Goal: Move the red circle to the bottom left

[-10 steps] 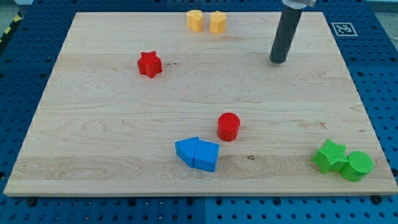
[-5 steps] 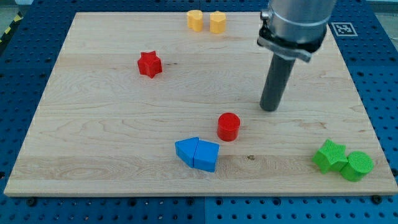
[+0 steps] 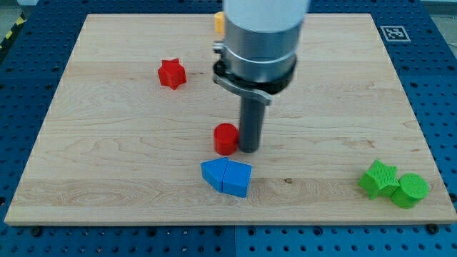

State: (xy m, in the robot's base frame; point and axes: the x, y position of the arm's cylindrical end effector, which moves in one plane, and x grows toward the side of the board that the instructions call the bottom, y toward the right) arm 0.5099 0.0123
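Observation:
The red circle [image 3: 225, 138] stands on the wooden board [image 3: 107, 164] near the middle, just above the two blue blocks. My tip [image 3: 248, 148] touches the red circle's right side. The rod and the arm's wide grey body rise above it toward the view's top and hide part of the board there. The board's bottom left corner lies far to the left of and below the red circle.
Two blue blocks [image 3: 227, 177] sit pressed together just below the red circle. A red star [image 3: 171, 73] lies at the upper left. A yellow block [image 3: 218, 21] peeks out beside the arm at the top. A green star [image 3: 378, 178] and green cylinder [image 3: 410, 190] sit at the bottom right.
My tip has swept from the upper right down and left to the red circle's right side. The red circle has slid left and slightly up. The other blocks have not moved.

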